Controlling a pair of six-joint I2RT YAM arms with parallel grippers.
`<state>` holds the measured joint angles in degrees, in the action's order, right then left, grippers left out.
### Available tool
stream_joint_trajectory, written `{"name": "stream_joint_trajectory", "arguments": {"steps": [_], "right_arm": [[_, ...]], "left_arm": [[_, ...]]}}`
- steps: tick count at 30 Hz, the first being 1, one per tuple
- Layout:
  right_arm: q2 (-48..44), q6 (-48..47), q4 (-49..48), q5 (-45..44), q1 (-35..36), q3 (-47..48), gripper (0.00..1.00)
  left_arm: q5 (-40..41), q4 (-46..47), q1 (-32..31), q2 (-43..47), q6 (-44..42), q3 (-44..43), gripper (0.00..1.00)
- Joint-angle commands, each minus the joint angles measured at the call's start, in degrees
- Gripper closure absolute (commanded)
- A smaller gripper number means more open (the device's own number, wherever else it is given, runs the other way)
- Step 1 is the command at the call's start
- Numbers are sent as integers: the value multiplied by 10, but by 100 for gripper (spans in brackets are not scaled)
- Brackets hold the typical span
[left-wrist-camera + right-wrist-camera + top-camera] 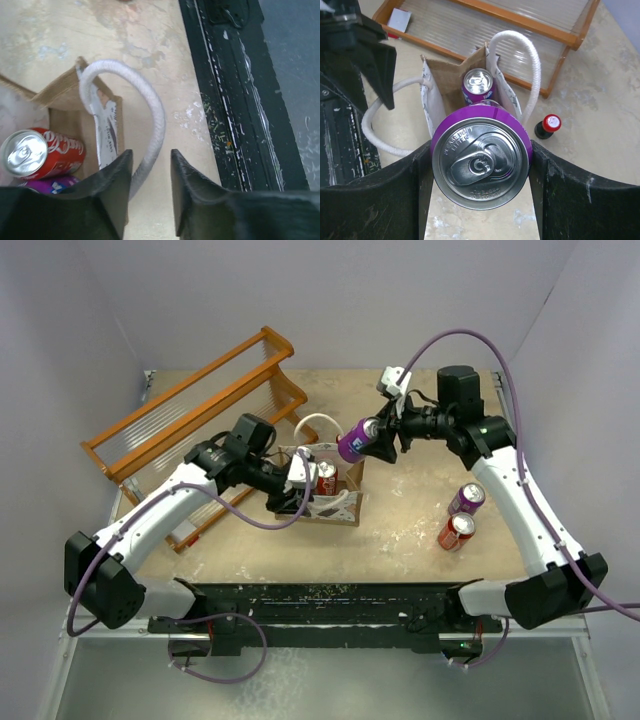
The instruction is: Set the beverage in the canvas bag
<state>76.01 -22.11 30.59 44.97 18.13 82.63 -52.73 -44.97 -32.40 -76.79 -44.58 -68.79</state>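
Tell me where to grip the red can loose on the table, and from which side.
Take the red can across its round wall near the top, coming from above: it stands upright. The purple can beside it crowds its far side, so probably close from left and right.

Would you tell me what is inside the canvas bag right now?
A red cola can and a purple can sit inside the canvas bag. Its floor and anything under them are covered by those cans. The right end effector's held can hides part from its camera.
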Motion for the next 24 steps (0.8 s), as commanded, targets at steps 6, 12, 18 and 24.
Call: {"name": "stream_joint_trajectory", "arguments": {"steps": [6,12,18,24], "right_arm": [[11,13,-68,83,45,0,81],[60,-7,-72,63,104,-1,84],[89,-7,-105,60,130,-16,87],[109,-5,-130,49,145,-28,90]], "left_arm": [[23,-48,-50,30,-72,35,75],[49,-24,-57,36,-94,84,74],[51,-5,-56,43,-112,127,69],[55,0,-56,52,-118,142,68]]}}
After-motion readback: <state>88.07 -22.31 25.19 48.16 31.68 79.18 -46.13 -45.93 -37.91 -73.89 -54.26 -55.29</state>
